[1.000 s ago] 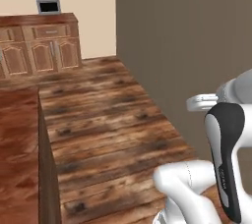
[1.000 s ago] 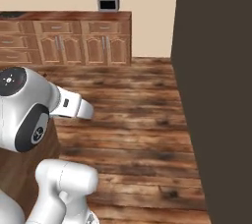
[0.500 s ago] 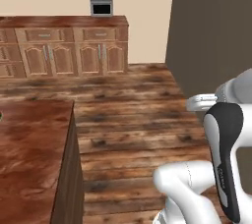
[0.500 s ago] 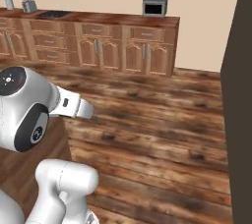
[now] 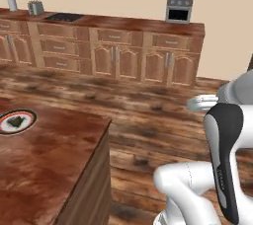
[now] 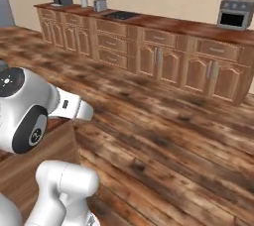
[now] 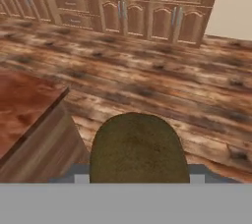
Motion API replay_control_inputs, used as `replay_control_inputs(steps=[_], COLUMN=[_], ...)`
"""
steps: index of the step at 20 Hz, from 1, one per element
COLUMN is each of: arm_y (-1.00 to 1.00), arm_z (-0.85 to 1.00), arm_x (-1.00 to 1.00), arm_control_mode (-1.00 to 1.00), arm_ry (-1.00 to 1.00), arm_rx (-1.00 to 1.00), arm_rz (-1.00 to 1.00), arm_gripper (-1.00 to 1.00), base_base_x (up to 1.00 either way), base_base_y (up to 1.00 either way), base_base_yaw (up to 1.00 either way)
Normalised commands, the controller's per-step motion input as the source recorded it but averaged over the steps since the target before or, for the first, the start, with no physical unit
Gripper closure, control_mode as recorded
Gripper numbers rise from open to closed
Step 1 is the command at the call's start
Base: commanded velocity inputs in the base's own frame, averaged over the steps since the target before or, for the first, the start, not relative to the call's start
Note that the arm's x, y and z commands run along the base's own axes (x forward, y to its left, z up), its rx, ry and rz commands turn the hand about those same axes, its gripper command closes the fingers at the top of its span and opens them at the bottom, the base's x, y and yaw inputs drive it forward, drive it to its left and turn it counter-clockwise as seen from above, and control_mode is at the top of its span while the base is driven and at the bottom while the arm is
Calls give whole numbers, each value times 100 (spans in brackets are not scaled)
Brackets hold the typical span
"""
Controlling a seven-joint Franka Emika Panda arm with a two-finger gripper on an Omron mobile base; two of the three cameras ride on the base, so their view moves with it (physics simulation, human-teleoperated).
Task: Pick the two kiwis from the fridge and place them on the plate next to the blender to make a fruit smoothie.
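Hand view, tool (image 7: 133, 176) pinching a kiwi (image 7: 137, 147), left base view, plate (image 5: 29, 114) on island counter (image 5: 54, 165)

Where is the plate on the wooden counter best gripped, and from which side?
Probably by its rim, from above at the edge nearest the robot: the plate lies flat, and a flat dark design marks its centre, so the middle offers no hold.

Island counter (image 5: 54, 165): dark reddish wood top; carries plate (image 5: 17, 121) at the left of the left base view, dark design on the plate. Back counter (image 5: 123, 21): carries oven (image 5: 178, 9), cooktop (image 5: 64, 17), toaster (image 5: 35, 7), canister (image 5: 11, 1). Floor (image 5: 148, 115): wood planks.
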Motion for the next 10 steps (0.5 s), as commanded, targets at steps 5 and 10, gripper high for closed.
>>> replay_control_inputs(steps=[5, 10], arm_y=[0, 0], arm_z=[0, 0], arm_x=[0, 0], arm_control_mode=[100, 100], arm_ry=[0, 0], arm_rx=[0, 0], arm_rz=[0, 0], arm_gripper=[100, 100], base_base_x=[100, 83], base_base_y=[-19, -14], base_base_yaw=[76, 86])
